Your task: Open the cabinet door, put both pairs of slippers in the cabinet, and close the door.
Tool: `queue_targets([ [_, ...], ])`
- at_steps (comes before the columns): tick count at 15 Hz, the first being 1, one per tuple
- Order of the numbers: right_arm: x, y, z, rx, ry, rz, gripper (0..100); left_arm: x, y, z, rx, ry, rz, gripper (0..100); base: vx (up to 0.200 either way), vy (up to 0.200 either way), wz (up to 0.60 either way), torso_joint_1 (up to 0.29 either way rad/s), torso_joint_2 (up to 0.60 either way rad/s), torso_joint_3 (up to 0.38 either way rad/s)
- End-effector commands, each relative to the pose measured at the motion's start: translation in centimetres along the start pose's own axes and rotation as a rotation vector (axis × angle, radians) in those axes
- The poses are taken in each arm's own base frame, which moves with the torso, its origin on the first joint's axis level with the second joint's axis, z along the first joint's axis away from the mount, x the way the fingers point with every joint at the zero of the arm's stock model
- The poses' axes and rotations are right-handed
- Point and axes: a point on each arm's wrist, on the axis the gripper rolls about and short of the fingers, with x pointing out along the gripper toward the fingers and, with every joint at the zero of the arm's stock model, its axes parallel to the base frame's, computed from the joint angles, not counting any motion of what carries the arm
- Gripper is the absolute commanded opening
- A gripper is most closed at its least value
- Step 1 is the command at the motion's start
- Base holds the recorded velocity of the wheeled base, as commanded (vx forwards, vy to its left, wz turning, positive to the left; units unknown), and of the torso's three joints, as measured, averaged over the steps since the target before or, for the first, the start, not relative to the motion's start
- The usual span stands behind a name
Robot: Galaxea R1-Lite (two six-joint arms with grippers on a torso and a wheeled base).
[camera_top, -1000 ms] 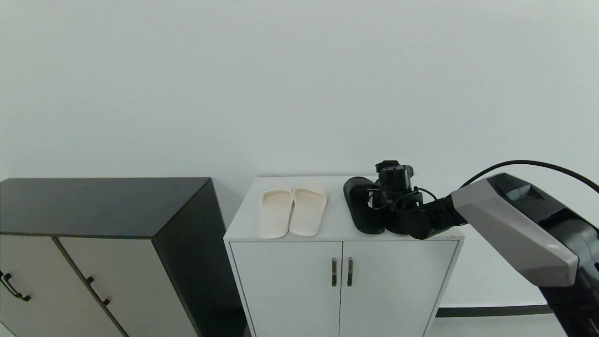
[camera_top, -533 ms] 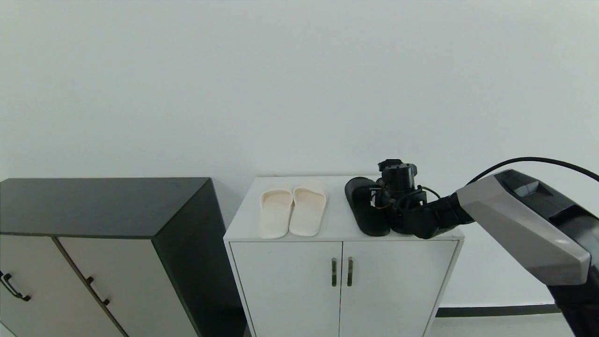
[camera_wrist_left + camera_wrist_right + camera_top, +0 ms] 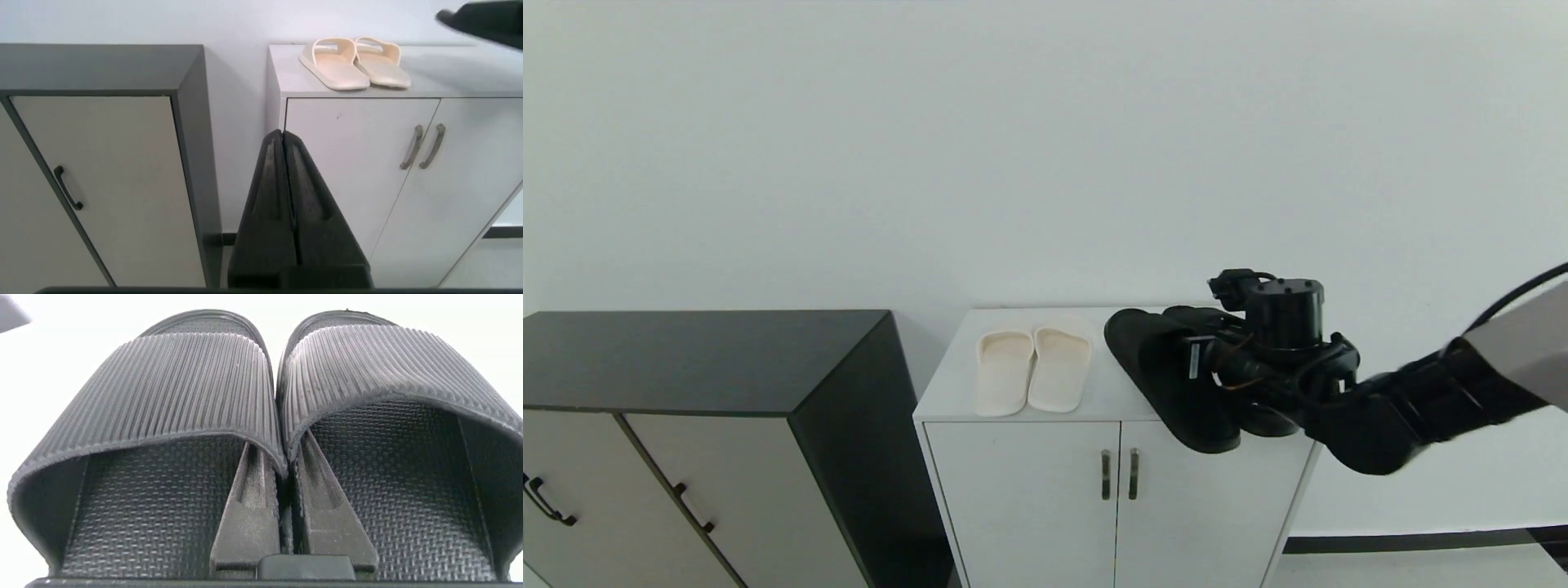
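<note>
So, early stage: right gripper [image 3: 1209, 363] is clamped on the black slippers [image 3: 1176, 384], pair held in the air over the white cabinet's [image 3: 1111, 388] front right corner. Cabinet doors [image 3: 1021, 498] shut, not opened yet. Cream slippers [image 3: 1033, 369] sit on top. Left gripper [image 3: 283, 143] hangs low, fingers together, empty. Opening, stowing both pairs and closing all remain.
</note>
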Motion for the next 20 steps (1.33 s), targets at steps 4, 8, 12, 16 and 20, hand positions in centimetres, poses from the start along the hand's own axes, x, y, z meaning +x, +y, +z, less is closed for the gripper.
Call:
queue_targets([
  [4,-15.6,2.4,0.8,-0.026,-0.041,0.420,0,0.0,0.0,0.0,-0.001,0.001,-0.001,0,0.000,0.000,0.00,0.000,0.00,0.000],
  [8,-18.4,3.7,-0.8,-0.052,0.004,0.550,0,0.0,0.0,0.0,-0.001,0.001,-0.001,0,0.000,0.000,0.00,0.000,0.00,0.000],
  [12,-18.5,3.6,-1.4,-0.054,0.023,0.547,0,0.0,0.0,0.0,-0.001,0.001,-0.003,0,-0.200,0.000,0.00,0.003,0.00,0.001],
  [16,-19.7,3.1,-2.3,-0.061,0.042,0.555,0,0.0,0.0,0.0,0.001,0.001,-0.003,0,-0.150,0.000,0.00,-0.008,0.00,0.003],
  [20,-19.8,3.1,-2.6,-0.061,0.054,0.563,0,0.0,0.0,0.0,0.002,0.001,-0.004,0,0.000,0.000,0.00,0.000,0.00,0.000],
])
